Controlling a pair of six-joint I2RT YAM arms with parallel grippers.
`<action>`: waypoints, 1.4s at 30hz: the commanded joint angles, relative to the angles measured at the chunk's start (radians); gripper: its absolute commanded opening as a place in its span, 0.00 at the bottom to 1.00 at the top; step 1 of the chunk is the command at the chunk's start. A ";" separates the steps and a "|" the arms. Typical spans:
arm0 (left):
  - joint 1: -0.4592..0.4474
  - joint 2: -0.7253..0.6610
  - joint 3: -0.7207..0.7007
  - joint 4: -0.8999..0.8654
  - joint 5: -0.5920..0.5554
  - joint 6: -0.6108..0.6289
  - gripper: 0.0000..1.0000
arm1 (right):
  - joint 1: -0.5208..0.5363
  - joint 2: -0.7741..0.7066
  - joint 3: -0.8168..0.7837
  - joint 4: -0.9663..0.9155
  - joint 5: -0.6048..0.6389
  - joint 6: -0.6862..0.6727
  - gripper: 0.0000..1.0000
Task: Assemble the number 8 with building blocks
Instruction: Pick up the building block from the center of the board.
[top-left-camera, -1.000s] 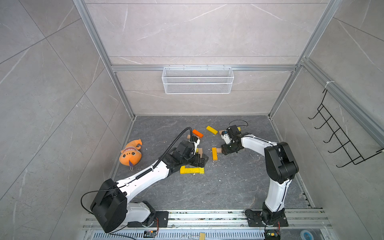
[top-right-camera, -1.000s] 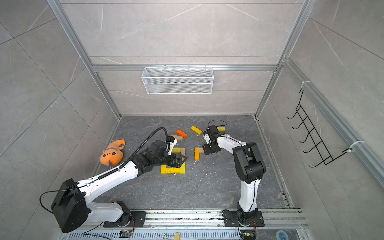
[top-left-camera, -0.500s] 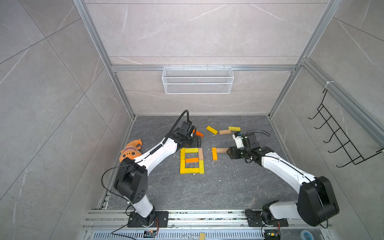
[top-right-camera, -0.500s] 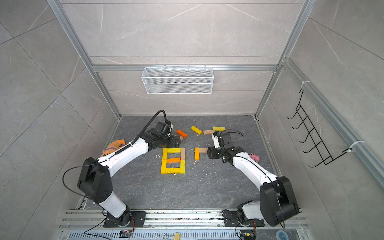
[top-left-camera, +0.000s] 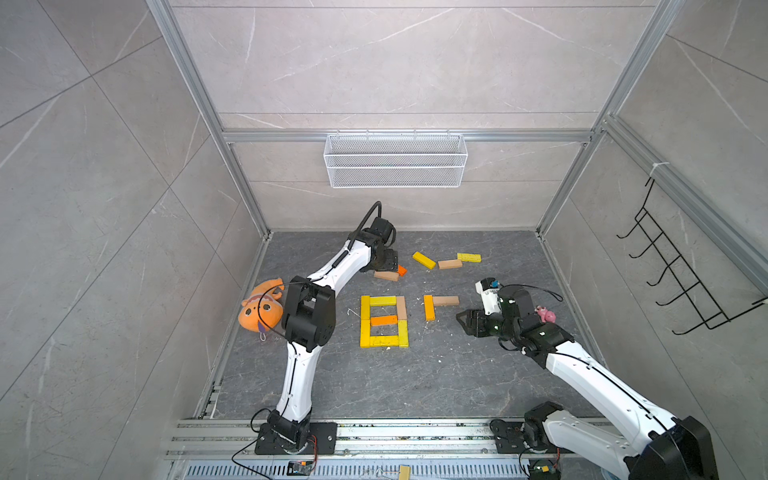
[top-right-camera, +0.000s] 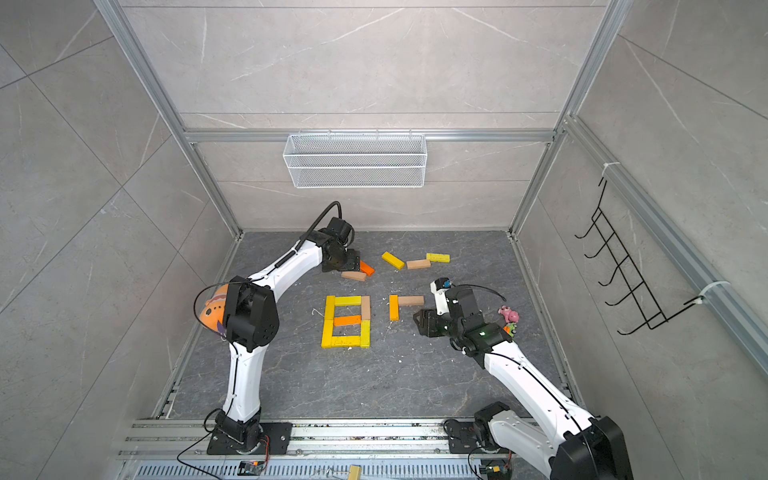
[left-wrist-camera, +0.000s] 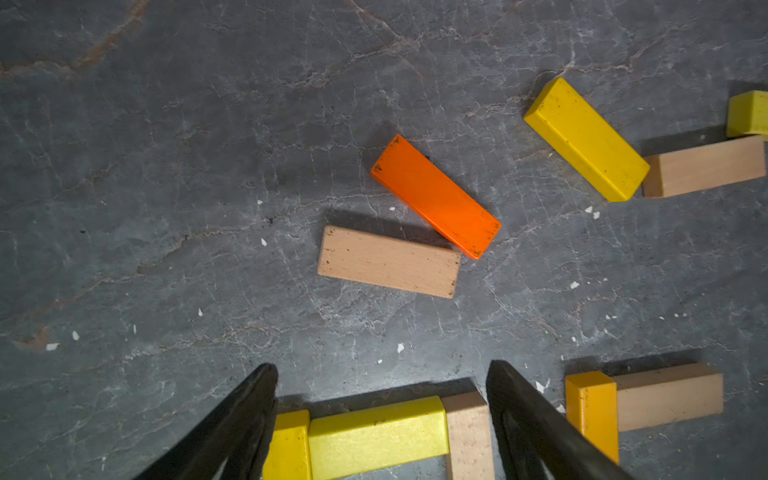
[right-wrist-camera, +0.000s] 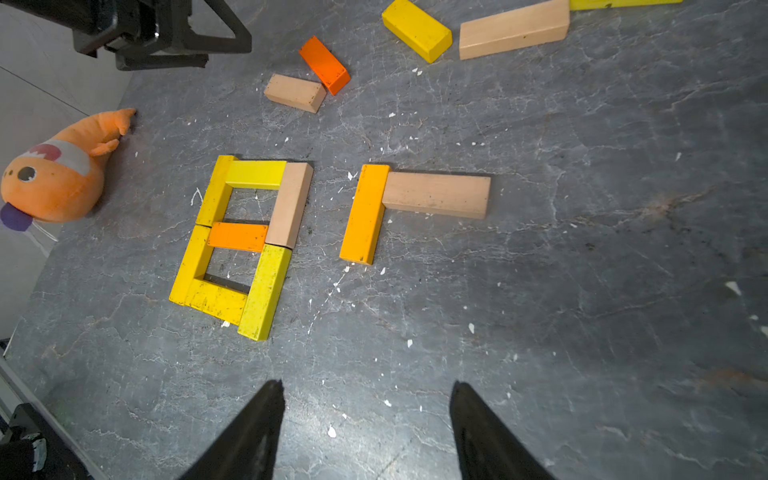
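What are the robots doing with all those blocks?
They are building the number 8 from blocks. One 8 is finished. Beside it, an amber block and a tan block make a corner. The left gripper, open and empty, hovers by a loose orange block and a loose tan block. The right gripper is open and empty too.

Laid flat: closed figure 8 (top-left-camera: 384, 320) of 7 bars, L-shaped pair (top-left-camera: 429, 307) just beside, 5 loose bars (top-left-camera: 424, 260) strewn farther back.
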 joint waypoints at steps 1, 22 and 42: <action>0.027 0.051 0.098 -0.094 0.014 0.066 0.82 | 0.009 -0.034 -0.004 -0.016 -0.014 0.022 0.67; 0.054 0.350 0.388 -0.189 0.098 -0.088 0.81 | 0.036 -0.073 0.013 -0.066 0.006 0.035 0.67; 0.060 0.388 0.373 -0.054 0.271 0.102 0.74 | 0.070 -0.073 -0.017 -0.056 0.029 0.051 0.67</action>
